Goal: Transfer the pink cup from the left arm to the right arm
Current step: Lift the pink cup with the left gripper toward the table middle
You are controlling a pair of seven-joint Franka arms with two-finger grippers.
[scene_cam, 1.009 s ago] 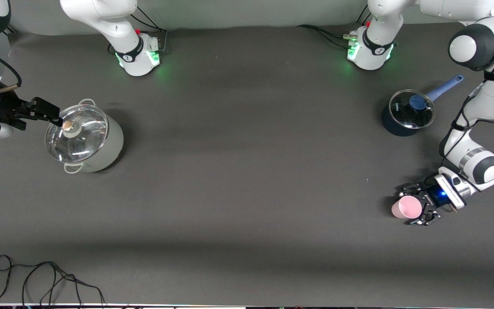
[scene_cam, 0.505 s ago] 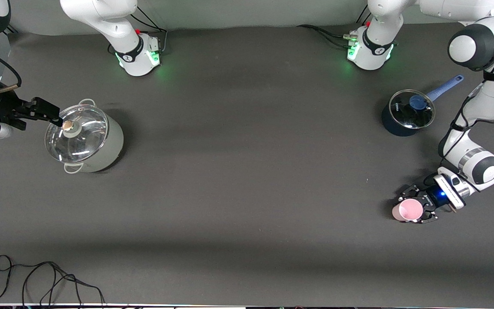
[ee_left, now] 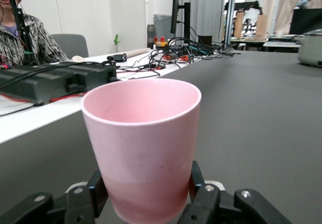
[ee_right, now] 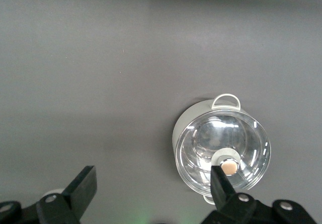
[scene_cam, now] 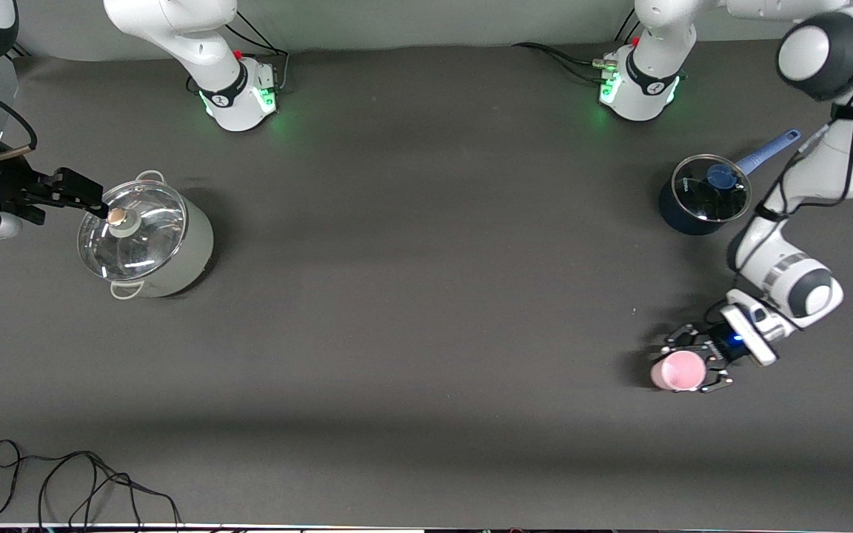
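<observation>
The pink cup [scene_cam: 680, 370] stands upright between the jaws of my left gripper [scene_cam: 687, 364], low over the table near the left arm's end. In the left wrist view the cup [ee_left: 143, 138] fills the middle, and both black fingers [ee_left: 97, 190] press its lower sides. My right gripper [scene_cam: 80, 195] waits open and empty at the right arm's end, beside the grey pot [scene_cam: 146, 238]. In the right wrist view the right gripper [ee_right: 152, 176] has its jaws wide apart, with one finger over the rim of the pot's lid [ee_right: 221, 148].
A dark blue saucepan [scene_cam: 703, 197] with a glass lid and a blue handle stands near the left arm's base. The grey pot has a glass lid with a knob. A black cable [scene_cam: 86, 481] lies along the table's near edge at the right arm's end.
The left gripper has shut on the pink cup and moved it a little toward the right arm's end of the table. The right arm has not moved.
</observation>
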